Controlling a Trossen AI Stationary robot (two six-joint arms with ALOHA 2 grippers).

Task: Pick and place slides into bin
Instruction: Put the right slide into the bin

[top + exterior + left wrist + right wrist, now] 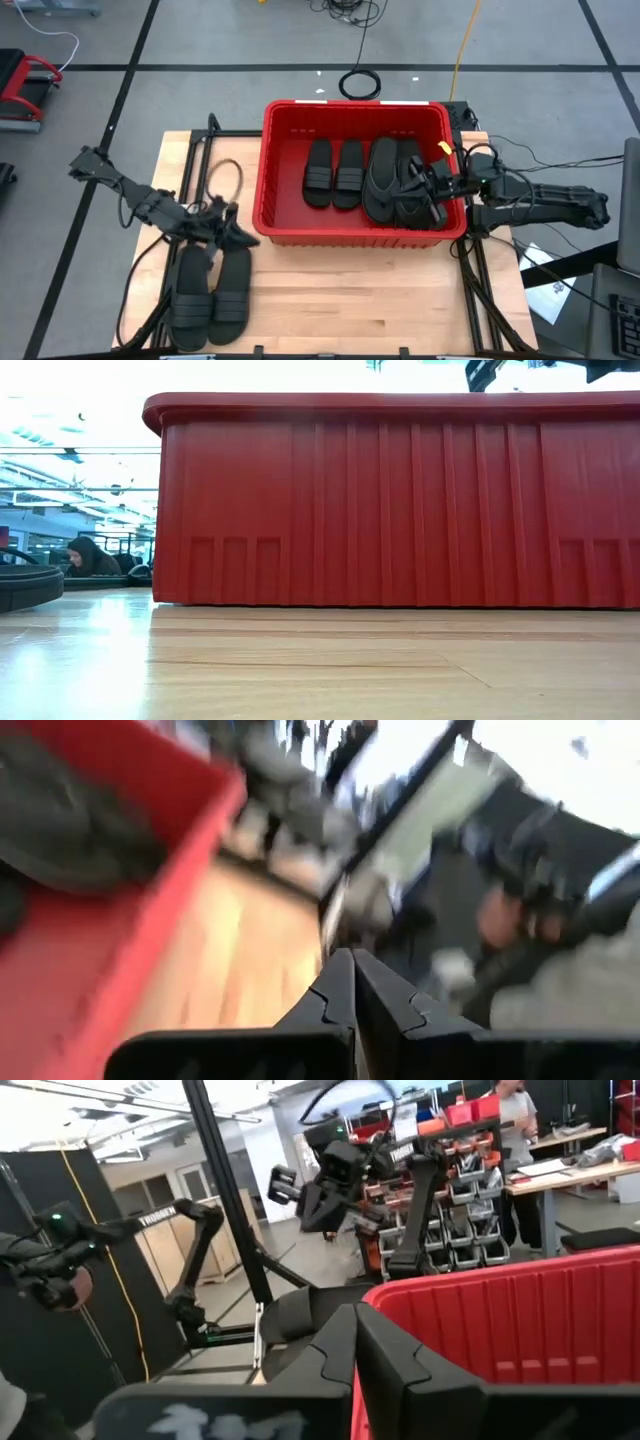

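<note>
The red bin point(355, 238) stands at the table's middle and far side. Inside it lie several black slides: two ribbed-strap ones point(333, 172) side by side and two flip-flops point(395, 182) to their right. Two more ribbed-strap slides point(211, 293) lie flat on the wood near the left front; the low view shows one's edge point(25, 585). My left gripper point(246, 238) point(352, 958) is shut and empty, hovering by the bin's near left corner, above the two slides' far ends. My right gripper point(422, 183) point(355, 1315) is shut and empty, above the flip-flops at the bin's right side.
Black frame rails point(205, 150) and cables point(225, 180) run along the table's left side, more rails point(475, 290) along its right. Bare wood point(360, 300) lies in front of the bin. A person point(85, 555) sits far behind the table.
</note>
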